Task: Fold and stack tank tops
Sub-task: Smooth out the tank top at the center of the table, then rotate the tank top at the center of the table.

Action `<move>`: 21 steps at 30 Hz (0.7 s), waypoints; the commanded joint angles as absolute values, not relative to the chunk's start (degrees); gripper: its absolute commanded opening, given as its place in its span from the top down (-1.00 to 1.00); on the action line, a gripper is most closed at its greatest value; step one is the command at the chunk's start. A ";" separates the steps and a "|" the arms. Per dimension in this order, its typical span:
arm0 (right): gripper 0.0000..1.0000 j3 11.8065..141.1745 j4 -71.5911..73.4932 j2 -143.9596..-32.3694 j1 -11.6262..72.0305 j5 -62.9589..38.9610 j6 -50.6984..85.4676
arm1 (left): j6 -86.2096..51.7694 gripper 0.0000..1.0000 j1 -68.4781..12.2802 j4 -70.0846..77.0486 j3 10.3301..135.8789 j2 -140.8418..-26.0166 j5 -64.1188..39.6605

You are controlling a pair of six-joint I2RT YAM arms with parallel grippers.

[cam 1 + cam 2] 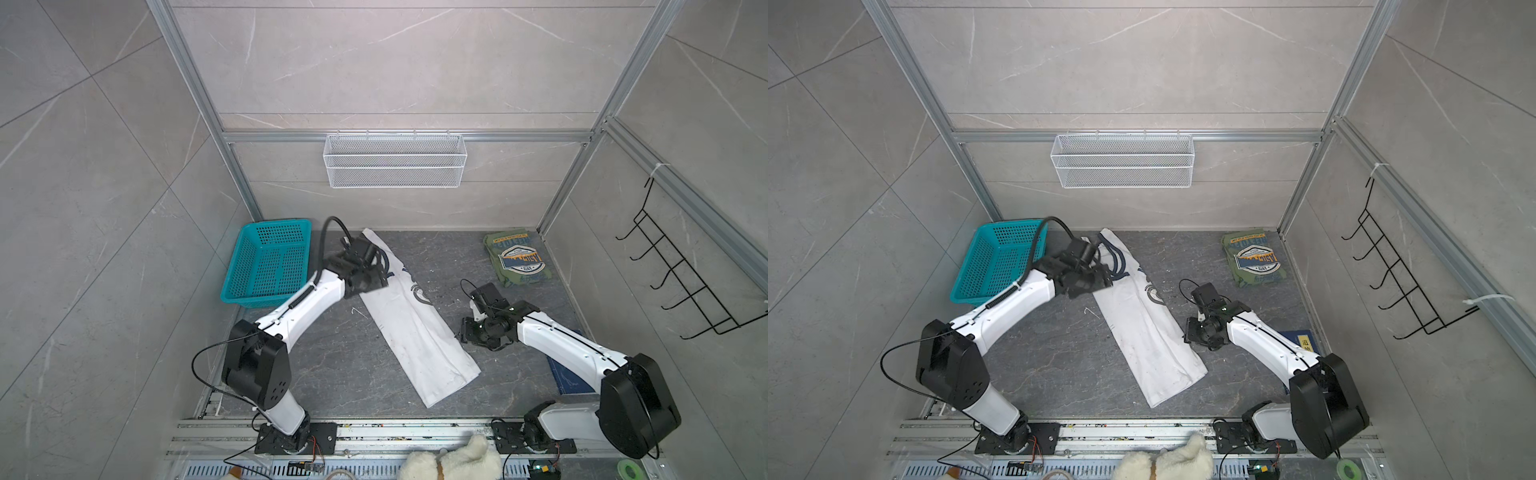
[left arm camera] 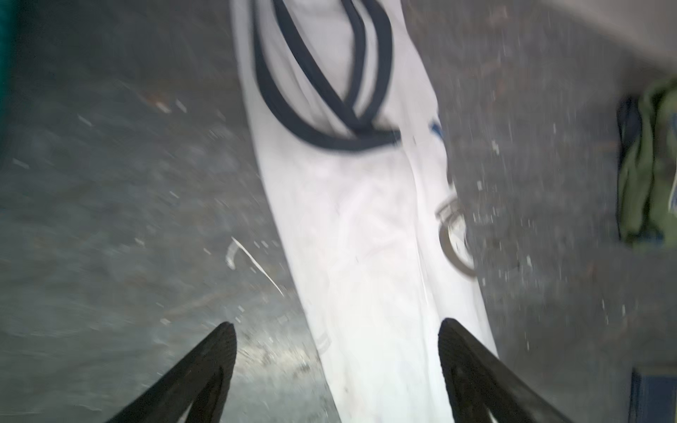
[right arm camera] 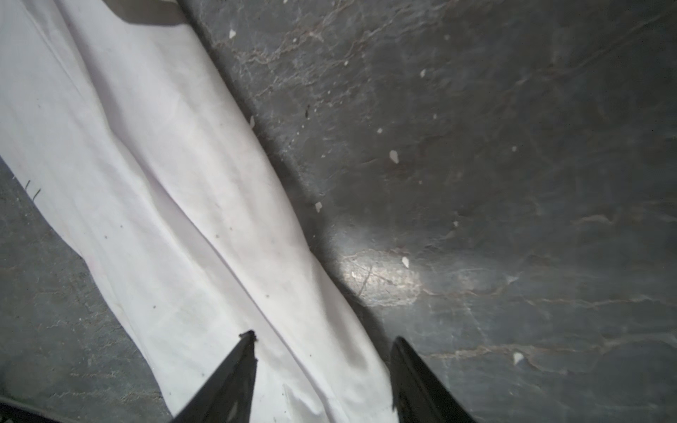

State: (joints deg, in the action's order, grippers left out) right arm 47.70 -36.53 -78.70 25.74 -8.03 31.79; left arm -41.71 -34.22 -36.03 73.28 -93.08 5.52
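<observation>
The white tank top [image 1: 415, 328], folded into a long strip, lies with its neck end beneath the wide-open, empty left gripper [image 2: 337, 329] and its hem half just beside the partly open, empty right gripper [image 3: 324, 340], the folded olive tank top [image 1: 517, 259] well beyond the latter.

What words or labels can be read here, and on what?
olive green tank top: badge lettering, upside down, too small to read.
dark blue board: yellow characters, too small to read.
white tank top: print only partly visible, unreadable.
</observation>
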 commanded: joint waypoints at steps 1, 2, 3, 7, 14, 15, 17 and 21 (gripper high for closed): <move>-0.20 45.27 -34.35 -80.47 25.65 -10.67 30.10 | -45.38 -0.72 -37.29 -27.83 69.46 -96.72 3.65; -0.19 44.44 -33.71 -80.84 25.66 -10.86 30.14 | -45.06 -0.72 -38.35 -27.20 70.03 -98.47 3.63; -0.20 44.02 -33.29 -81.17 25.79 -10.95 30.07 | -45.30 -0.72 -38.89 -26.91 70.59 -99.91 3.75; -0.18 42.18 -31.77 -82.31 27.55 -10.49 31.18 | -45.33 -0.71 -39.60 -25.18 73.01 -105.50 4.92; -0.12 39.76 -30.47 -83.76 34.73 -7.07 36.39 | -42.50 -0.71 -38.20 -32.26 81.34 -114.47 10.39; -0.11 39.60 -30.75 -83.76 35.48 -6.67 36.92 | -41.86 -0.70 -38.01 -33.06 82.23 -115.64 11.19; -0.10 38.81 -30.83 -83.59 37.91 -6.22 38.71 | -38.84 -0.71 -37.85 -33.44 84.06 -117.91 13.67; -0.09 35.78 -28.59 -82.35 42.37 -7.38 44.24 | -32.43 -0.73 -37.50 -34.51 88.78 -122.96 13.26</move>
